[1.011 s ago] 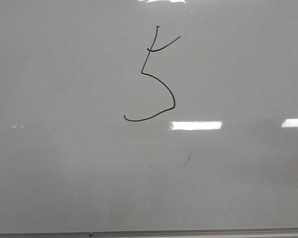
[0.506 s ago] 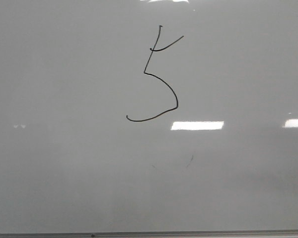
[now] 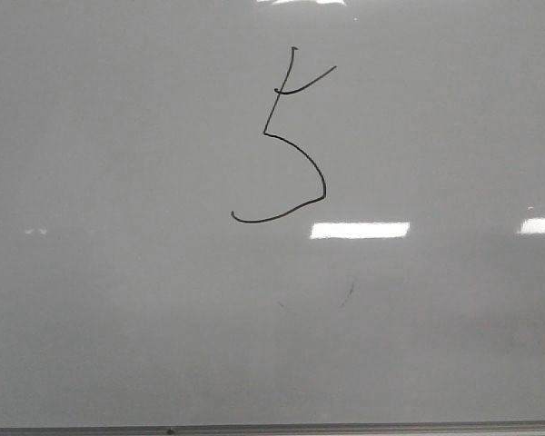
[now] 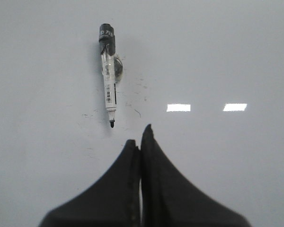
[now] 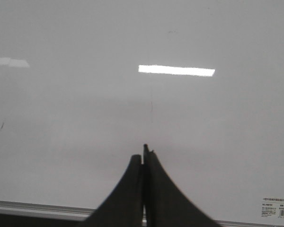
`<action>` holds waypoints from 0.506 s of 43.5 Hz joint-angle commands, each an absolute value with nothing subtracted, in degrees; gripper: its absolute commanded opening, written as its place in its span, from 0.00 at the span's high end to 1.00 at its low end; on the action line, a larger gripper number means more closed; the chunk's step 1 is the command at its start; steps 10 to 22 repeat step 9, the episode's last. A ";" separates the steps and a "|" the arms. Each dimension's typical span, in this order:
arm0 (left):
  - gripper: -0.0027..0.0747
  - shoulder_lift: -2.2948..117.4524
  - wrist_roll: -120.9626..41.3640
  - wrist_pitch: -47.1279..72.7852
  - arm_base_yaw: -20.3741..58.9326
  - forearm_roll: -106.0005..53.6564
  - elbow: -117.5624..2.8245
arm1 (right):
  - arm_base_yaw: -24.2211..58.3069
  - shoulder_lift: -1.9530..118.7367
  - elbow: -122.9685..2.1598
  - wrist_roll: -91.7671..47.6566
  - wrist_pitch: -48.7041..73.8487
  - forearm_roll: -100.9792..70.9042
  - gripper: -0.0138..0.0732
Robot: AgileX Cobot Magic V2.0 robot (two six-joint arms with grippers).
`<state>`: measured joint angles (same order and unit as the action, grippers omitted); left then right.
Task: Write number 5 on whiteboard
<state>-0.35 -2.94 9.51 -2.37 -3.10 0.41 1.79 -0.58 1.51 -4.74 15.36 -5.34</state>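
1. The whiteboard fills the front view; a thin metal edge strip runs along its lower border.
2. The number 5 is drawn in black line on the upper middle of the board, above a bright rectangular reflection.
3. Left gripper: fingers pressed together, holding nothing, above the board surface.
4. A marker, uncapped, lies on the board just beyond the left fingers, tip toward them.
5. Right gripper: fingers together, empty, near the board's edge strip; a printed label sits at the board corner.

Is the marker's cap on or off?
Off: the marker lies on the whiteboard with its dark tip bare.
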 commanded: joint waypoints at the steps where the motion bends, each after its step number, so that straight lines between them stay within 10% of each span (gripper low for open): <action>1: 0.99 -1.20 -2.77 4.38 -1.97 -3.59 0.68 | 1.40 -1.72 0.69 -4.57 11.17 -5.54 0.92; 22: 0.99 -1.20 -2.77 4.38 -1.97 -3.59 0.68 | 1.40 -1.72 0.69 -4.57 11.17 -5.54 0.92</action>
